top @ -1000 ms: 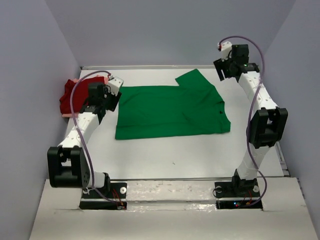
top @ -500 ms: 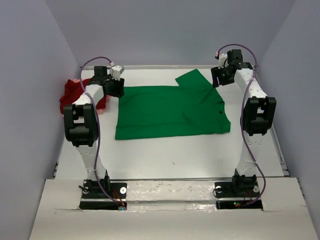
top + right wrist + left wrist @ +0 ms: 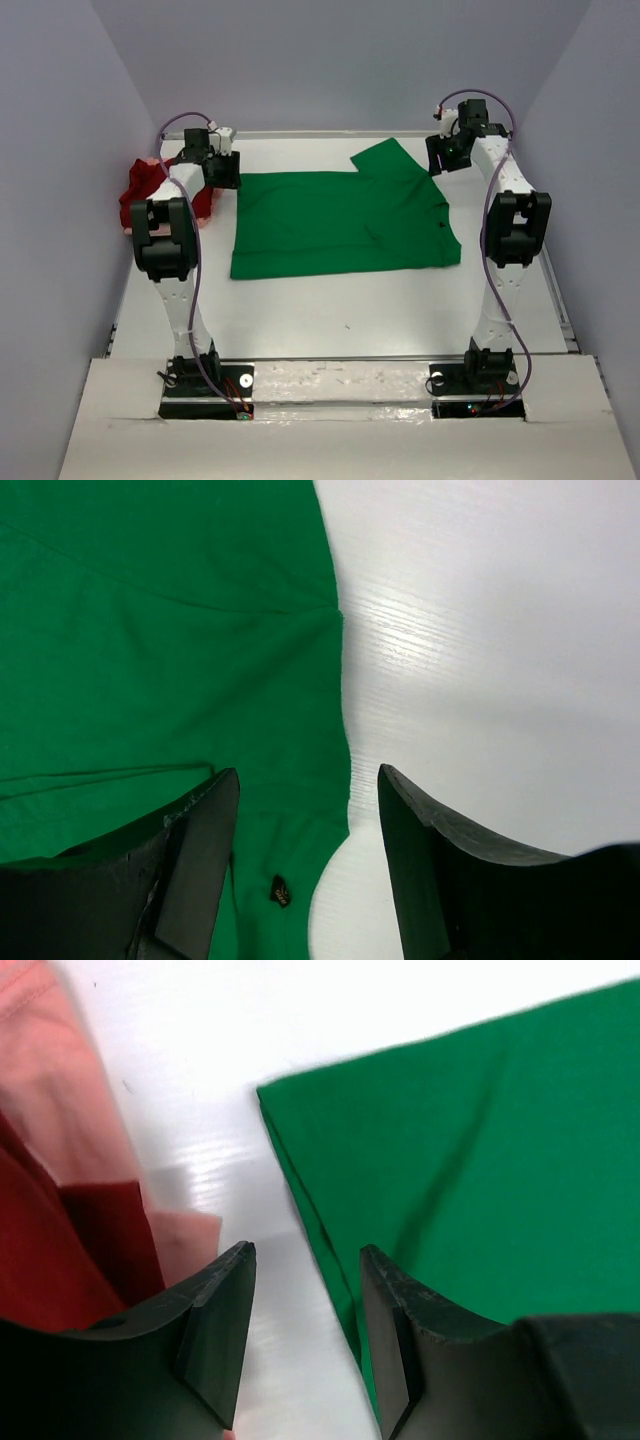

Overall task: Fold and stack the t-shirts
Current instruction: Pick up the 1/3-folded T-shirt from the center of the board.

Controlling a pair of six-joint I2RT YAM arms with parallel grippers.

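Even, bright overhead light left only faint shadows on the white counter (image 3: 340, 300), soft glare streaked its surface in both wrist views, and the dark jaws close to each lens looked slightly blurred.

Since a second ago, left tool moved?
Yes: left tool moved toward the far wall, along the left edge of the green t-shirt to its far-left corner.

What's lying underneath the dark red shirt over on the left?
Some pale pink cloth pokes out from beneath the dark red shirt at its edge. How far it runs underneath, and anything else there, is covered.
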